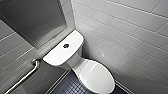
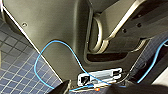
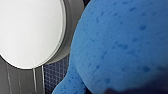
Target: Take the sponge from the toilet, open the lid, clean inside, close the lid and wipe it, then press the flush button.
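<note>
One sponge point(image 3: 120, 42) looms before right wrist; head shows whole toilet point(image 1: 65, 53).

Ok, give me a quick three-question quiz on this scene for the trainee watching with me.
1. True or false: the lid of the toilet is closed.
2. The dark flush button sits: A) on the tank top, B) on the lid, C) on a foot pedal.
3. What colour is the sponge in the right wrist view?
Key: 1 true; 2 A; 3 blue.
</note>
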`<state>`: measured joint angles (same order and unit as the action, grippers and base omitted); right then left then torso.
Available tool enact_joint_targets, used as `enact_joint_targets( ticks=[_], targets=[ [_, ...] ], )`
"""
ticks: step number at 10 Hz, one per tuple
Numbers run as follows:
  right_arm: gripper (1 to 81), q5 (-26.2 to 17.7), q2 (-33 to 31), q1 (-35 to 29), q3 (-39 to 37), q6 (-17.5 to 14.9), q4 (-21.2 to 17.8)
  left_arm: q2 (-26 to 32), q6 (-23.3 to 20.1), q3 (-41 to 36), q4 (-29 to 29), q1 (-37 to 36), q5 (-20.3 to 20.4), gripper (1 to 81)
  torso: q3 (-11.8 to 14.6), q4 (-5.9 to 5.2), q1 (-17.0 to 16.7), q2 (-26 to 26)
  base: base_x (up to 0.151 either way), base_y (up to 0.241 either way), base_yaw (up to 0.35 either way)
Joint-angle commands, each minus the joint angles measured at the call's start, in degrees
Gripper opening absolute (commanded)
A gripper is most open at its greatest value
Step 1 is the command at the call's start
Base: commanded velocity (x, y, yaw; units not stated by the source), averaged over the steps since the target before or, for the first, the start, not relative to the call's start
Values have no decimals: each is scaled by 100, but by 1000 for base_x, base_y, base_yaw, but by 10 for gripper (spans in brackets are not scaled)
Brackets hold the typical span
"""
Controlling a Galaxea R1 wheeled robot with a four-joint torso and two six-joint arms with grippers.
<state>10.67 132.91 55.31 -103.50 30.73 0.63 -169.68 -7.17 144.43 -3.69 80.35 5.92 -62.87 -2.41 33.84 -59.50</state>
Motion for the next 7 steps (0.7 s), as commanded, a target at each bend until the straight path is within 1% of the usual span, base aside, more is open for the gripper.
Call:
enact_joint_targets(
  ticks=[1,2,3,4,5,6,7],
  targets=[
    [10,260,-667,863,226,-6,446,1144,294,-1643,-140,-286,-505,811,0,0,0,0,0,0,0],
    [10,313,-702,1162,200,-6,578,1384,304,-2050,-132,-374,-505,811,0,0,0,0,0,0,0],
    [10,313,-650,1460,113,-6,675,1515,312,-2278,-140,-479,-530,811,0,0,0,0,0,0,0],
    [10,408,-562,1707,-1,-15,710,1542,365,-2349,-219,-559,-575,811,0,0,0,0,0,0,0],
    [10,689,-431,2033,-194,-6,823,1560,392,-2349,-281,-577,-566,811,0,0,0,0,0,0,0],
    [10,867,-315,2270,-345,-6,912,1586,392,-2358,-272,-629,-566,811,0,0,-2,0,0,0,0],
    [10,920,-202,2488,-441,-5,990,1621,383,-2419,-246,-717,-575,811,0,0,-2,0,0,0,0]
  ],
)
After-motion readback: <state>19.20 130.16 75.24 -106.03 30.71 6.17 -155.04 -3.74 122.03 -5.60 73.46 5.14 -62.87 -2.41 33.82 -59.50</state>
